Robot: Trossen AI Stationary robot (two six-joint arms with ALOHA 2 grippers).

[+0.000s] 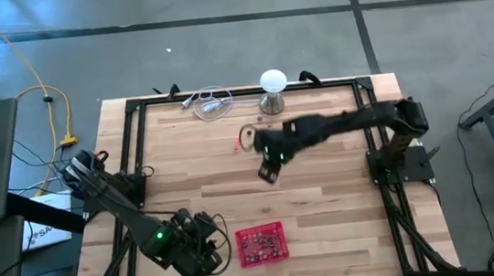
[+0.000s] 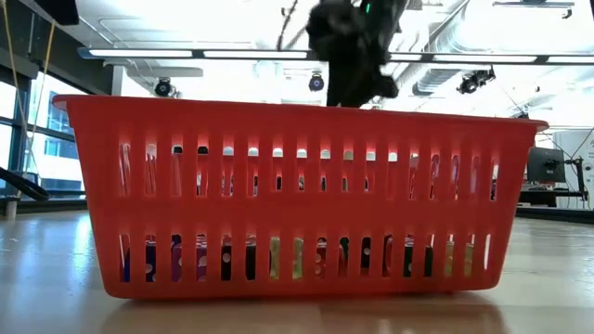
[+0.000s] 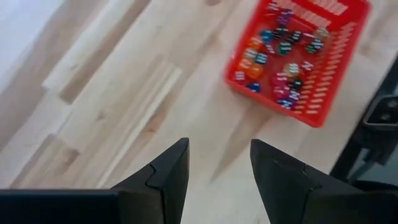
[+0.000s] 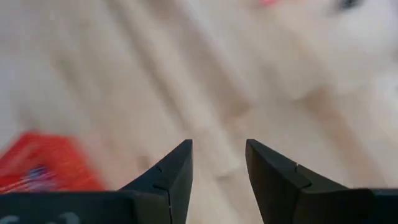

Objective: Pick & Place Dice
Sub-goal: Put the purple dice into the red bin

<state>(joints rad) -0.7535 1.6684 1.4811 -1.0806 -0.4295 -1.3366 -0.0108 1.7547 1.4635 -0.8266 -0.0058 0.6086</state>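
Surface: pale wooden table inside a black frame, grey floor around it.
Landmark: red mesh basket sat near the table's front edge, between the two arms' sides.
Dice: most dice lay heaped inside the basket, mixed colours; a small red one showed loose on the wood.
Left gripper: the left gripper hung just beside the basket, fingers spread, nothing between them; likely parked there so the basket's mouth stayed free.
Right gripper: the right gripper hung over bare wood well behind the basket, fingers apart and empty; probably travelling between basket and drop spot.
Behind the basket: a white ball-topped stand and a cable coil stood near the far edge.
Open room: wide, mostly bare wood lay between basket and stand.
Edges: the basket's walls called for a descent from above.
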